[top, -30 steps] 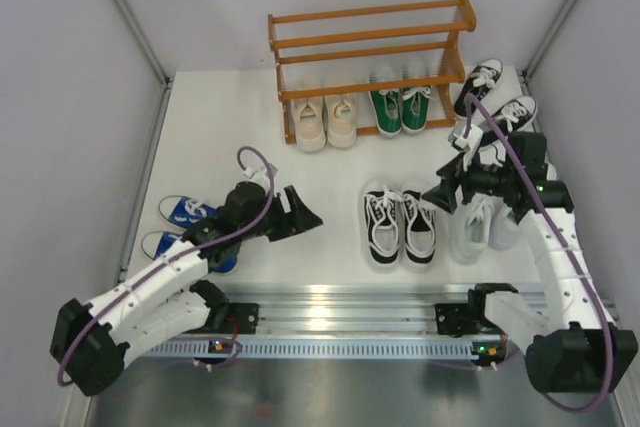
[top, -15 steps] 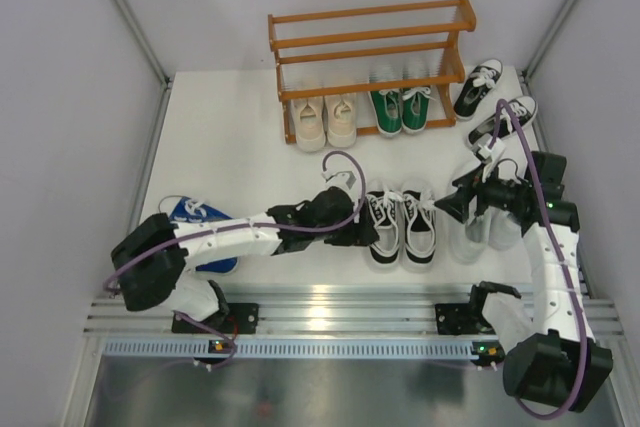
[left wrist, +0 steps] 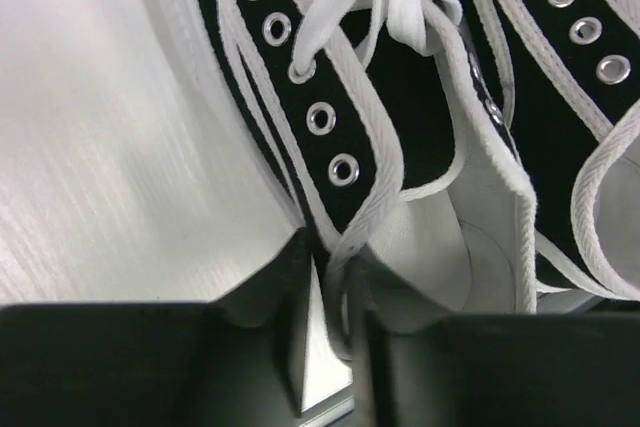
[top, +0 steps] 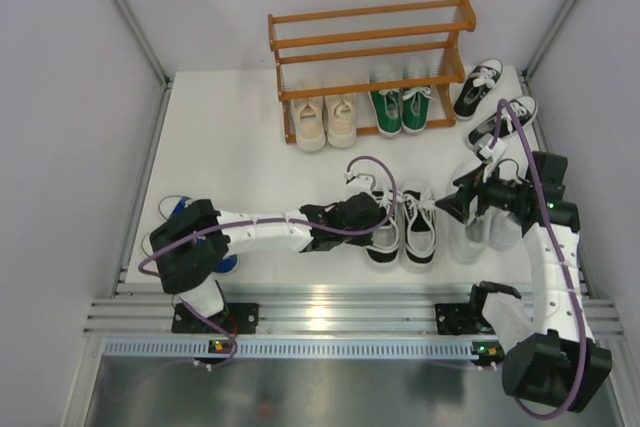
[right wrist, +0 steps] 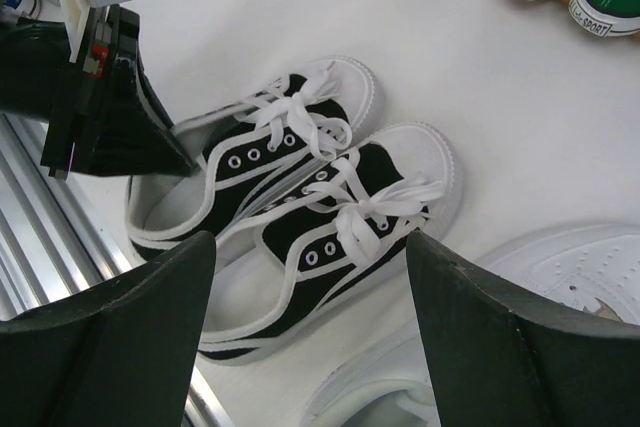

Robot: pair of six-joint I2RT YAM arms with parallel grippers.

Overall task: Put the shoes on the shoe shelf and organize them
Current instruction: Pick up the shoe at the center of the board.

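Of six pairs, only the beige pair (top: 326, 119) and green pair (top: 402, 107) sit on the shoe shelf (top: 370, 32), lowest tier; the others lie on the table (top: 230, 137), the left gripper (left wrist: 330, 267) pinching a black sneaker (left wrist: 340, 137) by its collar, the right gripper (right wrist: 308, 247) spread wide and empty.

on my white table (top: 230, 137) i see the shoe shelf (top: 370, 15) at the far edge, a black pair (top: 420, 229) mid-table, white pair (top: 470, 239) beside it, second black pair (top: 482, 82) far right, blue pair (top: 174, 207) near left.
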